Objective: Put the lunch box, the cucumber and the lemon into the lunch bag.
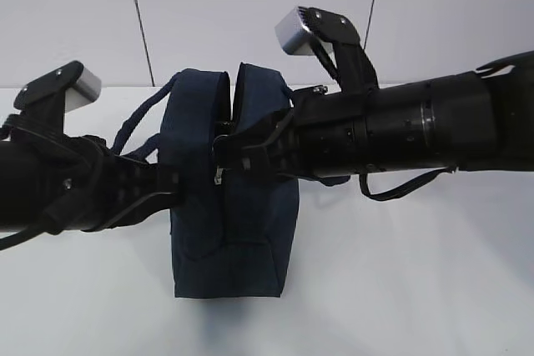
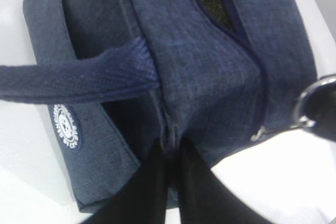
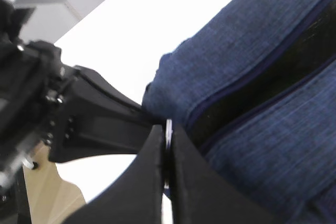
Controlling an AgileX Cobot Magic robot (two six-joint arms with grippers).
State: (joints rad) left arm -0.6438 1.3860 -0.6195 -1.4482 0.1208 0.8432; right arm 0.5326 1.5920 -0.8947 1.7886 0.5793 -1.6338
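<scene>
Two grippers meet at lunch bag (image 1: 229, 206) on white table (image 1: 417, 289). Left gripper (image 2: 172, 150) pinched shut on fold of bag fabric near its end; loop handle (image 2: 79, 80) stretches just beyond fingers, round white logo patch (image 2: 66, 126) to their left. Right gripper (image 3: 167, 145) clamped on thin metal ring pull (image 3: 168, 129) at zipper's end; beyond its fingertips zipper (image 3: 262, 82) gapes, dark inside. Bag upright between both arms. Lunch box, cucumber, lemon not visible.
</scene>
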